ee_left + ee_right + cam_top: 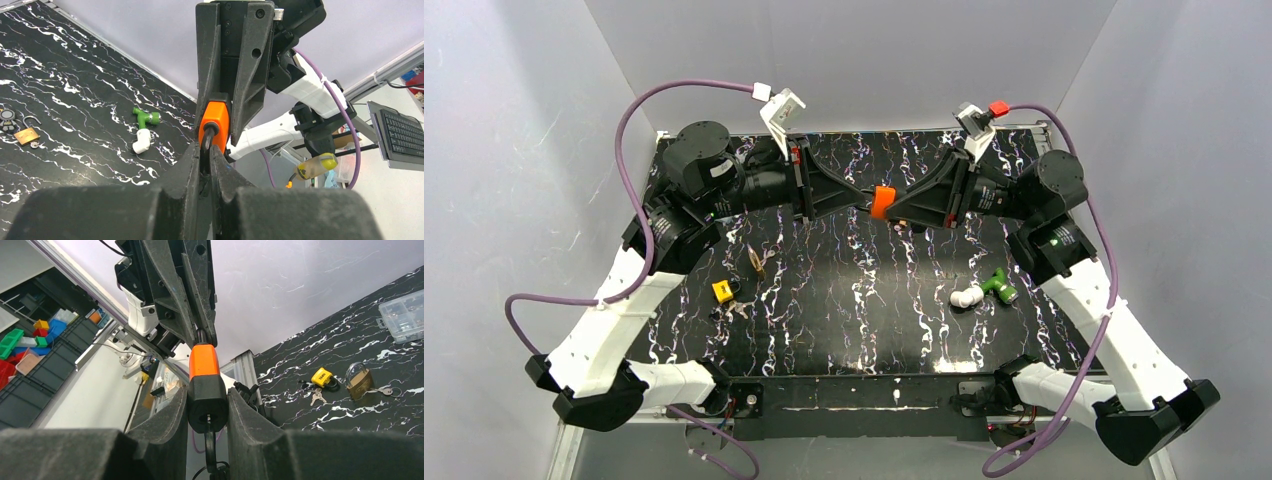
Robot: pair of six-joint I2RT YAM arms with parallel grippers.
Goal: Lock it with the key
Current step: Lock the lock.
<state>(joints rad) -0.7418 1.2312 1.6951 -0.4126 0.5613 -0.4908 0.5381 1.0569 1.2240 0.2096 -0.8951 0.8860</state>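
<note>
The right gripper (207,407) clamps the rigid, probably slippery orange-and-black padlock (204,364) by the body; the left gripper (206,156) pinches its metal shackle (207,136).

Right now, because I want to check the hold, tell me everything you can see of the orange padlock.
The padlock has a glossy orange plastic-looking casing with a black end section and a dark metal shackle. It is held roughly level in the air above the table, lying between the two arms. The left gripper pinches the shackle; the right gripper clamps the black end section. A key is in its keyhole.
</note>
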